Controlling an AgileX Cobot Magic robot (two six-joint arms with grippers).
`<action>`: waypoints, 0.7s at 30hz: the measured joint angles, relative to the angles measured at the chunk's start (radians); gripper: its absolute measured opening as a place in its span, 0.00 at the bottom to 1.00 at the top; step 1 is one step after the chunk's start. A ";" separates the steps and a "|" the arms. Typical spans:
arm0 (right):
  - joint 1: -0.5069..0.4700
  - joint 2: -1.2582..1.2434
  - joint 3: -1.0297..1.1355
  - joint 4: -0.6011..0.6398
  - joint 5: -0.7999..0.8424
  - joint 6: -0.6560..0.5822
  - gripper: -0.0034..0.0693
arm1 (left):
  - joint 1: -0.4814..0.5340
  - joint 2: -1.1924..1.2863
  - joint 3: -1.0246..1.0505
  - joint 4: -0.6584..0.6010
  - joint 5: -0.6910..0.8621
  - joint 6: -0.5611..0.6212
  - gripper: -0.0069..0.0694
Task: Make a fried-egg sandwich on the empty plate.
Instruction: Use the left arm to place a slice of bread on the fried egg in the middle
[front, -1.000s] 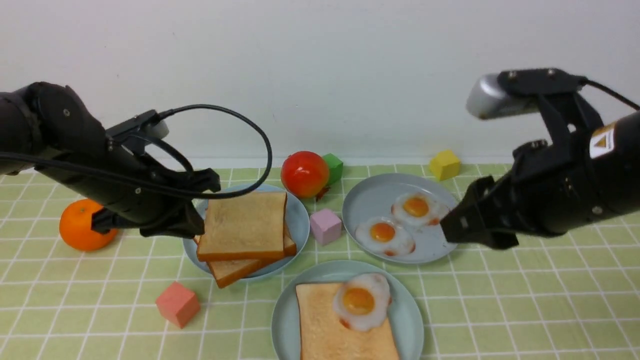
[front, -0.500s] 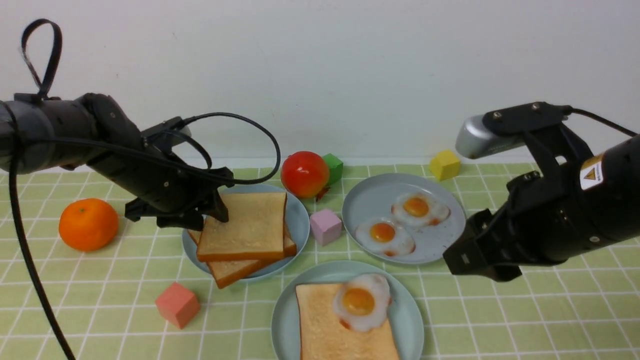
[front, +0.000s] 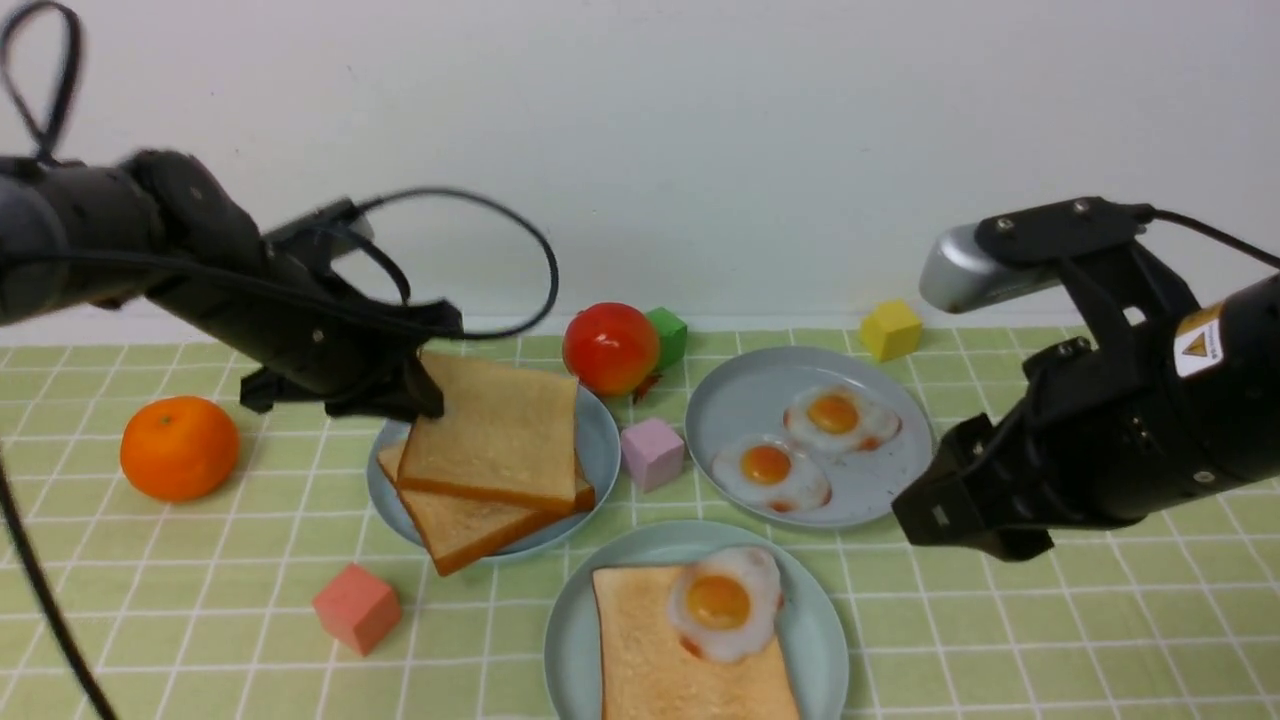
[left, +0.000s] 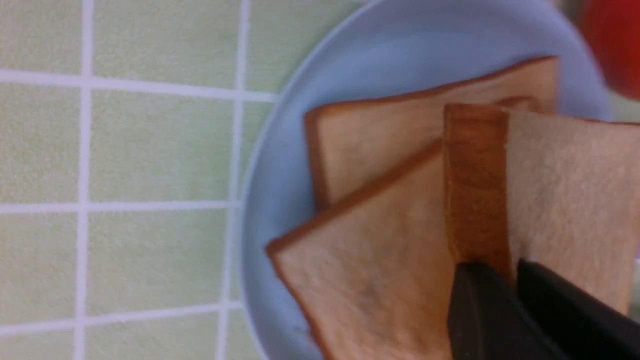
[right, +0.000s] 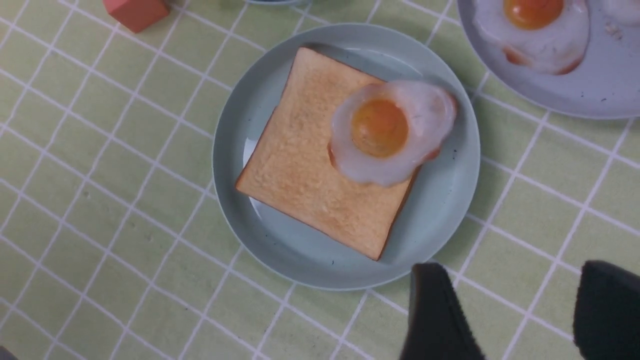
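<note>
Brown crust (left: 475, 185) pinched, left wrist view

A plain, off-white wall (front: 700, 120) was seen behind the surface (front: 1000, 640). A lighter band (front: 780, 322) was noted where the wall met the surface. The surface was covered by a pale green cloth (front: 200, 600) crossed by thin white lines in a square grid. Soft, diffuse light was cast, and only faint shadows were left on the cloth.

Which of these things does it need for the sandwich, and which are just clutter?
Needed: mint plate, base toast, fried egg on it, top toast slice in the left gripper.
Clutter: orange, tomato, lilac cube, green cube, yellow cube, coral cube.
</note>
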 joint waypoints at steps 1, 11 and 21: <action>0.000 -0.006 0.000 -0.003 0.001 0.000 0.59 | -0.007 -0.025 0.012 -0.021 0.003 0.004 0.16; 0.000 -0.029 0.000 -0.003 0.020 0.000 0.59 | -0.300 -0.243 0.394 -0.455 -0.219 0.163 0.16; 0.001 -0.031 0.000 -0.004 0.025 0.022 0.59 | -0.413 -0.074 0.425 -0.566 -0.395 0.171 0.18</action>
